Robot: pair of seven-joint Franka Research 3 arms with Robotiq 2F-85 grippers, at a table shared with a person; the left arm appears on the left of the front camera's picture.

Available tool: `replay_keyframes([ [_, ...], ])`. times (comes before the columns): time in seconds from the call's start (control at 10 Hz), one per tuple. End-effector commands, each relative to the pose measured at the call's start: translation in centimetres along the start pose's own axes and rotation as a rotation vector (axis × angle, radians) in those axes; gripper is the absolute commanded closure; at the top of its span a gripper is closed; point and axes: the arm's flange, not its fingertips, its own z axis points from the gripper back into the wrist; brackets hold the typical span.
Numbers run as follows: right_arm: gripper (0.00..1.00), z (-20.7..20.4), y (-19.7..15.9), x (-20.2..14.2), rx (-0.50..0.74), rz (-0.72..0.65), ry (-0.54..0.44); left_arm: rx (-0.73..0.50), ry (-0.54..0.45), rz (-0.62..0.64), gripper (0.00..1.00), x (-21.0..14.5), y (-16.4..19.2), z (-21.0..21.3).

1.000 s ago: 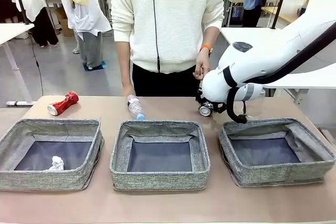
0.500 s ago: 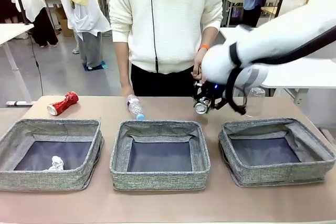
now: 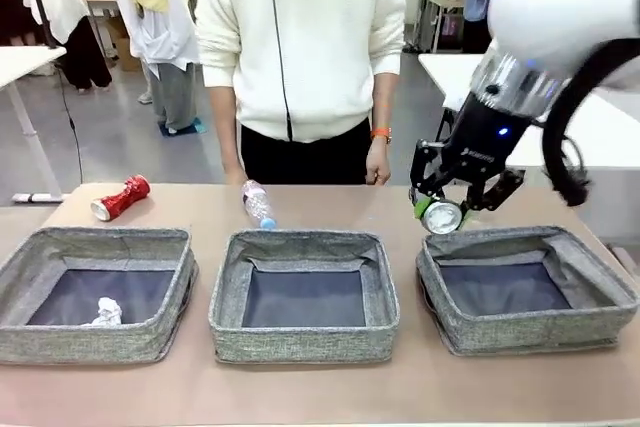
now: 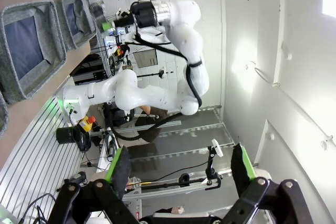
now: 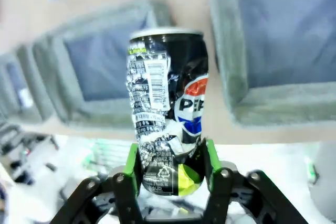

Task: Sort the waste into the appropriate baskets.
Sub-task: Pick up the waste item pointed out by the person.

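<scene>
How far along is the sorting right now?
Done: one crumpled paper ball lies in the left basket. In hand: the right claw grips a dented dark can, raised over the right basket at its far corner. Left: the crushed red can and the plastic bottle lie on the table behind the baskets; the middle basket holds nothing.

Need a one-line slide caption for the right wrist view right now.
Right gripper clamps a dented dark printed can by its base, grey baskets beyond.
</scene>
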Motion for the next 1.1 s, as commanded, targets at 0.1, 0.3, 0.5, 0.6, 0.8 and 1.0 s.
replay_keyframes([
  [0.1,0.57,0.0,0.0,0.0,0.000,0.000,0.000,-0.003,-0.003,0.002,0.00,0.0,-0.1,0.0],
  [0.3,0.57,0.0,0.0,0.0,0.000,0.000,0.000,-0.003,-0.003,0.002,0.00,0.0,-0.1,0.0],
  [0.5,0.44,1.3,2.9,-3.3,-0.002,0.096,-0.087,-0.003,-0.003,0.002,0.00,0.0,-0.1,0.0],
  [0.6,0.44,4.2,7.4,-5.5,-0.027,0.082,-0.087,-0.003,-0.003,0.002,0.00,0.0,-0.1,0.0],
  [0.8,0.44,9.0,14.9,-9.3,-0.080,-0.031,-0.114,-0.003,-0.003,0.002,0.00,0.0,-0.1,0.0],
  [1.0,0.44,11.7,20.4,-12.1,-0.081,0.029,-0.164,-0.003,-0.003,0.002,0.00,0.0,-0.1,0.0],
])
